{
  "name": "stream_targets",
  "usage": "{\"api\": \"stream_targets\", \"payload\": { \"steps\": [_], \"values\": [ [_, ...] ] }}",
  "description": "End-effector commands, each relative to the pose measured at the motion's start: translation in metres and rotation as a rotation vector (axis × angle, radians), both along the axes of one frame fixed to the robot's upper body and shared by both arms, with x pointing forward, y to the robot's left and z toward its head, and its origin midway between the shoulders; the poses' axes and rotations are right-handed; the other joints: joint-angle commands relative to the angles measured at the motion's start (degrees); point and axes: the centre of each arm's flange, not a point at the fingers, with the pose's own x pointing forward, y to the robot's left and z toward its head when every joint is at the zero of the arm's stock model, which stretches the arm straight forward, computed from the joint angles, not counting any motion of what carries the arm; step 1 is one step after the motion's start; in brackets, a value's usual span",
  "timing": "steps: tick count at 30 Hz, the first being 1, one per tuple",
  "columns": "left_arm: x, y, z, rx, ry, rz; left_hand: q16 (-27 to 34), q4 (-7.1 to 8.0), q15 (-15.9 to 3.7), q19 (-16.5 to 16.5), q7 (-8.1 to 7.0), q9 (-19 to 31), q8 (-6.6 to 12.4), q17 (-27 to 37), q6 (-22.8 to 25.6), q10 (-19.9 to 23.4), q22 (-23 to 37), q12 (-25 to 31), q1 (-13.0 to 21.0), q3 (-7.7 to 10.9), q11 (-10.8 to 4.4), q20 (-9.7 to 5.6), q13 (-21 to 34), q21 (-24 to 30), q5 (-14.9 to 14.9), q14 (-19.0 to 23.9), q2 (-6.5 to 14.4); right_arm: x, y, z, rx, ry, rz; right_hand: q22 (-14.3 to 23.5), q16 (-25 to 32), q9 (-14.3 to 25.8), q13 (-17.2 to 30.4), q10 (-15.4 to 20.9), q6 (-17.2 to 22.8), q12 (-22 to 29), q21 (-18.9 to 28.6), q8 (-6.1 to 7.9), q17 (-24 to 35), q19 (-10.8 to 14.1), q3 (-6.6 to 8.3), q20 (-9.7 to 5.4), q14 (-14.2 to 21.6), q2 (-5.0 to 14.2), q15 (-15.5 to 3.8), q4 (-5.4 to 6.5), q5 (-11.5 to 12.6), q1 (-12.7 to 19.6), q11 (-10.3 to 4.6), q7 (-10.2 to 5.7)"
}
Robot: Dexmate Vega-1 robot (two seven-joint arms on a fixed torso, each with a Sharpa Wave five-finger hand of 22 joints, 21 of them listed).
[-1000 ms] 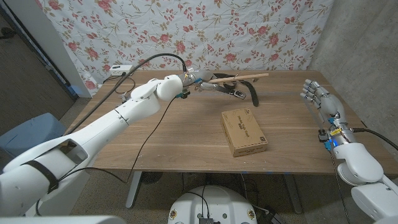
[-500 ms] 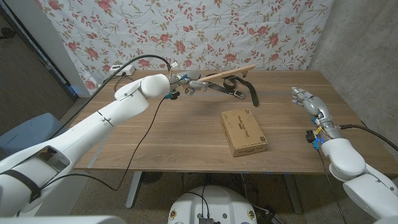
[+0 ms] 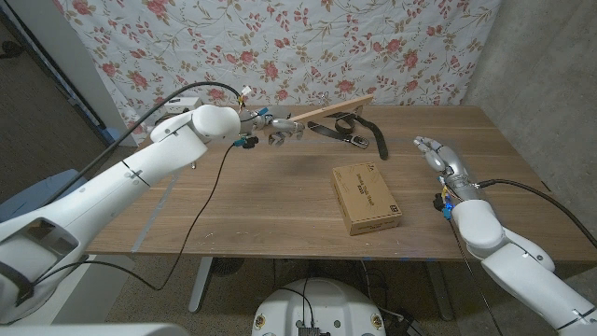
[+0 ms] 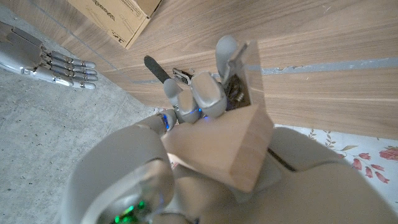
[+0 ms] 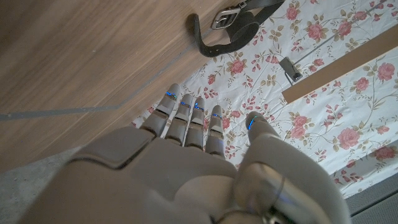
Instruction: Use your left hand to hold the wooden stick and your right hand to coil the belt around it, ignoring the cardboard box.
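Wooden surface (image 3: 261, 201), flowered cloth (image 3: 280, 47) hung behind, grey wall (image 3: 541, 56) to the right. Left hand (image 3: 276, 126) at the far edge, clenched around the wooden stick (image 3: 331, 108), held off the surface and slanting right. Belt (image 3: 354, 131) lying just right of that hand, under the stick's raised end. Cardboard box (image 3: 367, 198) nearer, between the hands. Right hand (image 3: 440, 159) released, fingers apart, well apart from the belt.

Floral cloth (image 3: 280, 47) behind wooden table (image 3: 261, 205); power strip (image 3: 168, 105) at far-left corner.

belt (image 3: 353, 132) black | cardboard box (image 3: 367, 198) brown | backdrop (image 3: 280, 47) floral rose-print
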Motion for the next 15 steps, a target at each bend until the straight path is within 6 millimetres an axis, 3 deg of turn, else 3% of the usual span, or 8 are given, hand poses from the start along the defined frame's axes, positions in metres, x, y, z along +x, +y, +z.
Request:
{"api": "stream_targets", "payload": {
  "steps": [1, 7, 15],
  "values": [
    [-0.010, 0.014, 0.002, -0.035, 0.085, -0.031, -0.26, -0.09, 0.06, -0.50, 2.64, -0.24, -0.36, 0.10, 2.26, -0.49, -0.13, 0.18, -0.56, 0.55, 0.11, -0.12, 0.10, 0.65, -0.27, -0.20, 0.03, 0.021, 0.034, 0.003, -0.107, 0.028, -0.125, 0.16, 0.67, 0.22, 0.20, 0.20, 0.60, 0.14, -0.33, 0.12, 0.48, 0.42, -0.20, 0.22, 0.60, -0.50, -0.89, -0.43, -0.51, 0.22, 0.14, 0.34],
    [-0.011, 0.023, -0.004, -0.054, 0.108, -0.027, -0.52, -0.18, 0.06, -0.75, 2.67, -0.63, -0.45, -0.10, 2.33, -0.58, -0.63, 0.20, -0.88, 0.82, -0.02, -0.10, 0.09, 0.92, -0.52, -0.28, -0.02, 0.039, 0.052, 0.008, -0.168, 0.056, -0.193, 0.18, 0.94, 0.23, 0.26, 0.54, 0.65, 0.23, -0.42, 0.03, 0.76, 0.66, -0.94, 0.35, 0.95, -1.79, -1.49, -0.67, -1.03, -0.21, 0.42, 0.63],
    [-0.014, 0.038, -0.014, -0.093, 0.113, 0.027, -0.81, -0.27, 0.10, -0.89, 2.88, -0.41, -0.19, -0.34, 2.17, -0.69, -1.21, 0.21, -1.27, 1.24, 0.01, -0.12, 0.10, 1.48, -0.84, -0.13, -0.01, 0.069, 0.066, 0.013, -0.214, 0.101, -0.222, 0.24, 0.24, 0.27, 0.39, -1.42, -0.34, -0.52, -0.86, -0.46, 1.30, 0.48, -2.10, 0.69, -1.57, -3.22, -1.58, -0.81, -1.46, -1.08, -0.24, 0.37]
  ]
}}
